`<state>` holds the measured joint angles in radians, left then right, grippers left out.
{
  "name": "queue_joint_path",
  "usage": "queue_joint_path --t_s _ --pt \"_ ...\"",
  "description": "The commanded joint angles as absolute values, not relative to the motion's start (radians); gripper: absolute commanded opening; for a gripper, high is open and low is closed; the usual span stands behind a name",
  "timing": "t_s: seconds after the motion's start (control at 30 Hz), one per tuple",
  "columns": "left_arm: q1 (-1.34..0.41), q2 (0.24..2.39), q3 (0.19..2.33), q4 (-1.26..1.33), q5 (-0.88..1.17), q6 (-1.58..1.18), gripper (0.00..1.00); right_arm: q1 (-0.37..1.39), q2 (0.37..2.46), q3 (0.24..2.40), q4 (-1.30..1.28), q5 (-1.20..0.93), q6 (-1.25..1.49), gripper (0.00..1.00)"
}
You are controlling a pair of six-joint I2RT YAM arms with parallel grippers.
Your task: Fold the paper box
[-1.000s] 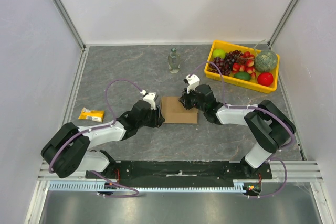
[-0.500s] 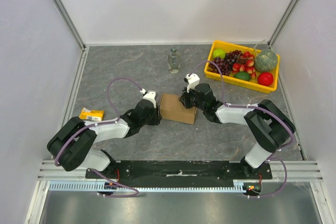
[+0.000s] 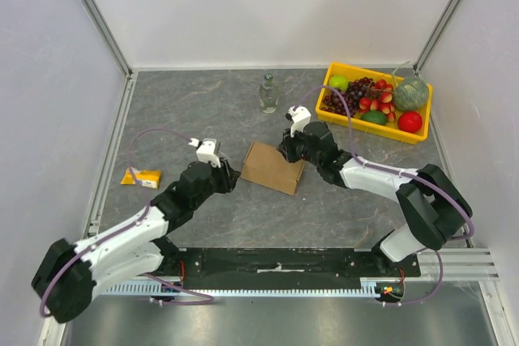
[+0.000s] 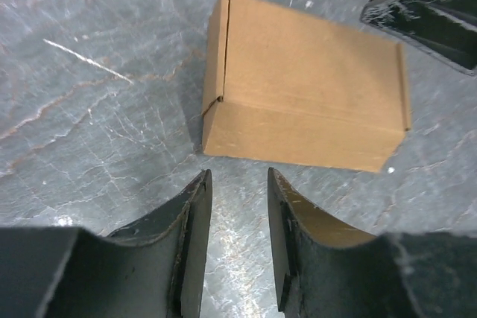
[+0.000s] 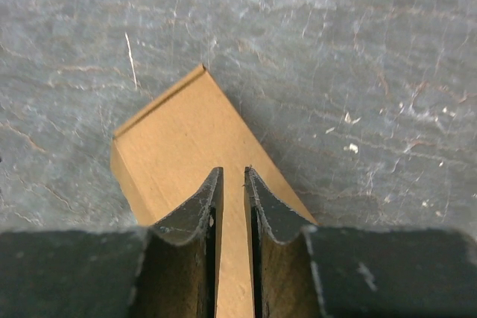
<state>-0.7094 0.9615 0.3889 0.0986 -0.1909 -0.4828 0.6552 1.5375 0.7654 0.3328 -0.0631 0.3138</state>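
Note:
The paper box is a closed brown cardboard box lying flat on the grey table, slightly skewed. It also shows in the left wrist view and the right wrist view. My left gripper is open and empty, a short way left of the box; its fingertips are just short of the box's near side. My right gripper is over the box's far right corner, its fingers nearly together with only a thin gap above the box top, holding nothing.
A glass bottle stands behind the box. A yellow tray of fruit is at the back right. A yellow packet lies at the left. White walls stand on three sides.
My left gripper has drawn back to the left, away from the box's left side. The box has turned a little and shifted. My right gripper stays at its far right corner.

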Motion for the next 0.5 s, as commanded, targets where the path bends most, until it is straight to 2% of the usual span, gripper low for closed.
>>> queue_joint_path --t_s 0.0,0.27,0.47 --pt "-0.710 0.775 0.365 0.008 -0.270 -0.554 0.40 0.641 1.512 0.847 0.282 -0.026 0.296 0.24" --pt "-0.709 0.654 0.390 -0.101 -0.370 -0.597 0.24 0.629 1.581 0.934 0.210 -0.017 0.282 0.23" --pt "-0.701 0.621 0.380 -0.135 -0.433 -0.612 0.04 0.627 1.658 1.057 0.126 -0.011 0.264 0.22"
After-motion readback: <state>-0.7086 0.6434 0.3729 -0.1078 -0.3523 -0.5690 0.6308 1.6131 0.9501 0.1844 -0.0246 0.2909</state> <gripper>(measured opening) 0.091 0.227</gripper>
